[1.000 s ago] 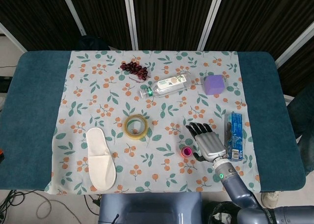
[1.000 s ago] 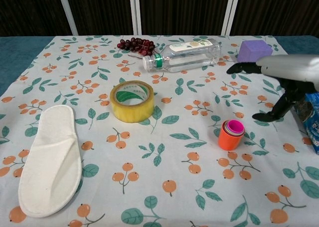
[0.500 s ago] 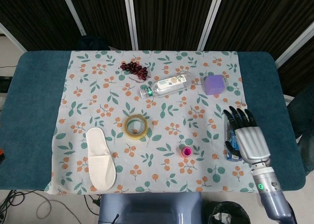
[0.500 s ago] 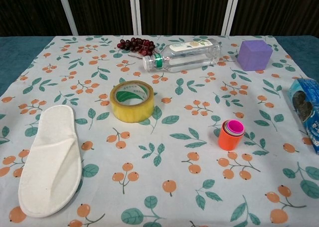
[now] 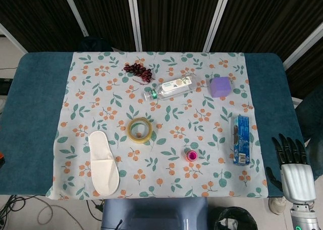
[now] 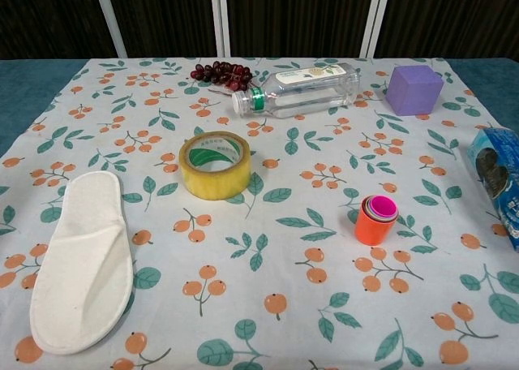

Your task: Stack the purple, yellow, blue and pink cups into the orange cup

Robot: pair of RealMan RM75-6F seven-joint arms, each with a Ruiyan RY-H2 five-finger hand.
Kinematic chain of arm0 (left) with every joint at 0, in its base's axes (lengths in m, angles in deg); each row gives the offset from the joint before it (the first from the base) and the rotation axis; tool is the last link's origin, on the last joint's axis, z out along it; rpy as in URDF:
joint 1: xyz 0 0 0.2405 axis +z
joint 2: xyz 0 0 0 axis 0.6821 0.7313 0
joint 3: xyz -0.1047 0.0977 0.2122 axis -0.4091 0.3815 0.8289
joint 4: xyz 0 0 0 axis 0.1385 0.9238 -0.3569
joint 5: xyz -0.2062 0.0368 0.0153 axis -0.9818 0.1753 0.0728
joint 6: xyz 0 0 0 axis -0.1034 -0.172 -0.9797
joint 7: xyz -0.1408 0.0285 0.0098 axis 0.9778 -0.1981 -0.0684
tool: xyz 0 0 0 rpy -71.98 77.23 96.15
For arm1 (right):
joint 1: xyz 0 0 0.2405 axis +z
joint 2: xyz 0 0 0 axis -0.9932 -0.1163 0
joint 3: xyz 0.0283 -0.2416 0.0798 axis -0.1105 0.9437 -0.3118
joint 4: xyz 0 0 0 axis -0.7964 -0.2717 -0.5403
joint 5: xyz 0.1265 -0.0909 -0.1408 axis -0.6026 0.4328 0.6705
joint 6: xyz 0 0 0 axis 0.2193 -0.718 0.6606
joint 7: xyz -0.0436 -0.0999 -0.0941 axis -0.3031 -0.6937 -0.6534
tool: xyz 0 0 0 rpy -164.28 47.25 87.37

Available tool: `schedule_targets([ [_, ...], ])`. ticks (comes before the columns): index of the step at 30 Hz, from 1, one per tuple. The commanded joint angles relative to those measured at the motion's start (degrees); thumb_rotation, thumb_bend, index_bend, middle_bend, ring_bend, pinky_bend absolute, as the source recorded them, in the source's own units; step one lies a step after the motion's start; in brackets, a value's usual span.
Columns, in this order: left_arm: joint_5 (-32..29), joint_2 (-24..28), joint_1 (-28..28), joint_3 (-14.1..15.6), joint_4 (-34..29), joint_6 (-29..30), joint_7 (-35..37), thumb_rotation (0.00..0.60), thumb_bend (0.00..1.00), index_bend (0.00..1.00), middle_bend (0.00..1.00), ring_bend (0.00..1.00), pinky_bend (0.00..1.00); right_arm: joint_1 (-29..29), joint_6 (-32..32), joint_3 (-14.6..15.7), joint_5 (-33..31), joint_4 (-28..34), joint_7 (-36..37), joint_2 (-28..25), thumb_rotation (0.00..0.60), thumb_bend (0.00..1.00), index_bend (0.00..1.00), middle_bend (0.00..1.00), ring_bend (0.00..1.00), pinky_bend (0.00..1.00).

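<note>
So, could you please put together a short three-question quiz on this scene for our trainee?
1. True or false: the water bottle stands upright.
2. Which item lies nearest the stacked cups? A) slipper B) tape roll C) grapes
3. Fill in: the right robot hand is off the table's ____ edge in the head view.

Key: 1 false, it lies on its side; 2 B; 3 right.

Blue packet (image 6: 496, 183) cut off, chest view.
</note>
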Motion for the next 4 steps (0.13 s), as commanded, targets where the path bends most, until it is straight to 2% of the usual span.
schedule_targets([
  [1, 0.1, 0.0, 0.0, 0.1, 0.0, 0.1, -0.1, 0.600, 0.80, 0.19, 0.02, 0.00, 0.00, -0.6, -0.8, -0.5, -0.2, -0.1, 0.8, -0.2, 0.600, 0.39, 0.00, 0.00, 0.00, 0.00],
  [4, 0.2, 0.0, 0.0, 0.1, 0.1, 0.0, -0.2, 0.600, 0.80, 0.19, 0.02, 0.00, 0.00, -0.8, -1.5, -0.9, -0.2, 0.1, 1.9, -0.4, 0.600, 0.39, 0.00, 0.00, 0.00, 0.00],
])
